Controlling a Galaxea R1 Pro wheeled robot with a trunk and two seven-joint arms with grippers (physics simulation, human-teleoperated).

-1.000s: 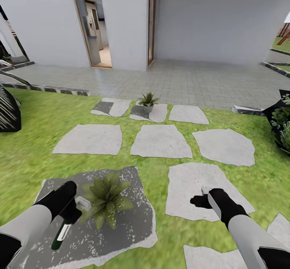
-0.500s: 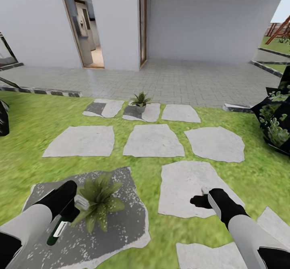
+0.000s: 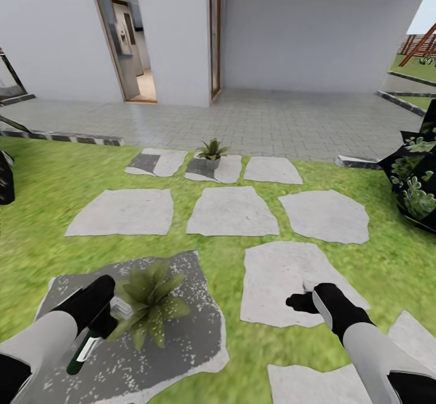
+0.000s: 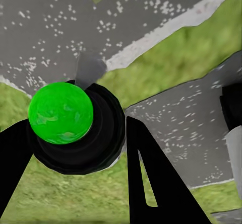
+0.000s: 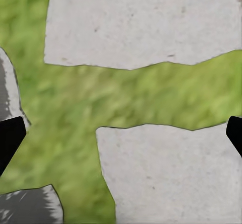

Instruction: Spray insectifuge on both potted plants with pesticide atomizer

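text: none readable | pesticide atomizer label: pale, too small

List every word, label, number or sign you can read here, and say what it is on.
None can be read.
Spray bottle in the left claw: its pale label is too small and blurred to read.
House wall, stone slabs and plant pots: no writing shows.

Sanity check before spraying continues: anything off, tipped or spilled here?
Nothing tipped or damaged. The near potted plant sits upright on a darkened, white-speckled slab; some other slabs look pale. The left tool holds the atomizer beside it.
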